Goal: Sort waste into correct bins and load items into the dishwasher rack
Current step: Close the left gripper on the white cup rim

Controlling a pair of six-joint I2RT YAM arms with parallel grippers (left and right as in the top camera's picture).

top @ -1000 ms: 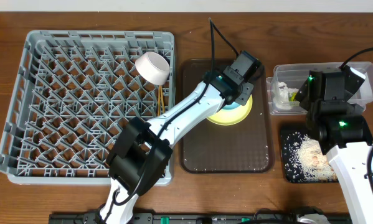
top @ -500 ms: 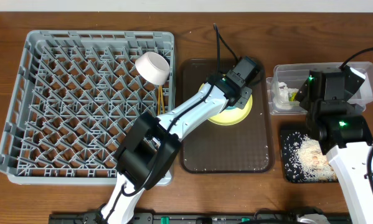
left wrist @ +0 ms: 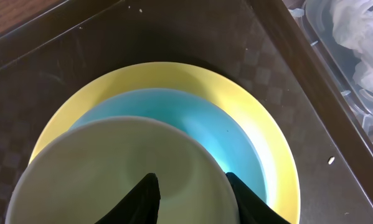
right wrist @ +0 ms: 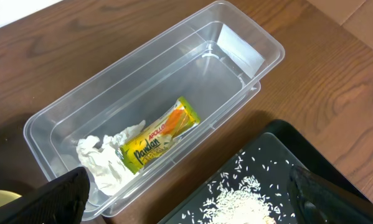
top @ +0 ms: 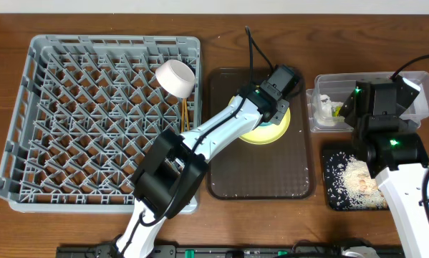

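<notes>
Left pincer [left wrist: 192, 186]: apart, astride rim of light blue cup [left wrist: 111, 168].
Cup: on round yellow plate [left wrist: 270, 155], dark brown serving tray [top: 261, 175].
Right pincer [right wrist: 189, 190]: apart above clear plastic tub [right wrist: 236, 43].
Risk: rim grip may slip, tipping cup.

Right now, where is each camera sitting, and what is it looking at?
Overhead: above the table, looking straight down at rack, brown tray and both arms.
Left wrist: on the left arm, looking down at blue cup and yellow plate; dark fingers show.
Right wrist: on the right arm, looking down at clear tub and black tray; fingers show.
Shared: overhead and right wrist both see the tub.
</notes>
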